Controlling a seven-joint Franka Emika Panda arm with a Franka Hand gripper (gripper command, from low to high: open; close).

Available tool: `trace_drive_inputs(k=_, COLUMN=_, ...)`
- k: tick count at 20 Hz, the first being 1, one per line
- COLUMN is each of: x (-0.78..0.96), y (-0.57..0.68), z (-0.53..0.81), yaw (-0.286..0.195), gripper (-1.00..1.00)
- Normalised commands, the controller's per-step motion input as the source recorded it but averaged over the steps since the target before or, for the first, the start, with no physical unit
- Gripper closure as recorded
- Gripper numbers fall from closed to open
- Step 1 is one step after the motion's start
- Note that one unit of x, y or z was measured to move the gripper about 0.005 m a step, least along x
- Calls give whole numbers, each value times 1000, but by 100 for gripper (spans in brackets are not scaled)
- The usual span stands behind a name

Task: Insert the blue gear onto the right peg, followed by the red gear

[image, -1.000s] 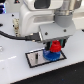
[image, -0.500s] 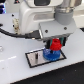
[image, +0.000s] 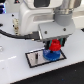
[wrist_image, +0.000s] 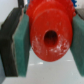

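White tabletop [image: 15, 70] is shown beneath the robot arm [image: 47, 17]. Compared with the earlier frame, the arm is seen slightly lower over the plate. At the scene's 5 o'clock lies the black-rimmed grey plate [image: 36, 59], on which the blue gear [image: 51, 56] is seated at its 3 o'clock end. The red gear [wrist_image: 49, 31] is pinched between the gripper [image: 54, 46] pads [wrist_image: 23, 40], directly above the blue gear.
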Motion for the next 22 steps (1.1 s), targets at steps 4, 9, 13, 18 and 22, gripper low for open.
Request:
trace_drive_inputs(k=4, x=194, y=-245, z=-119, yaw=0, gripper=100)
trace_drive_inputs(k=9, x=142, y=-61, z=-115, yaw=0, gripper=100)
trace_drive_inputs(k=13, x=229, y=-1, z=-117, yaw=0, gripper=100)
trace_drive_inputs(k=18, x=216, y=2, z=-104, yaw=0, gripper=100)
trace_drive_inputs(k=22, x=116, y=2, z=28, yaw=0, gripper=-100)
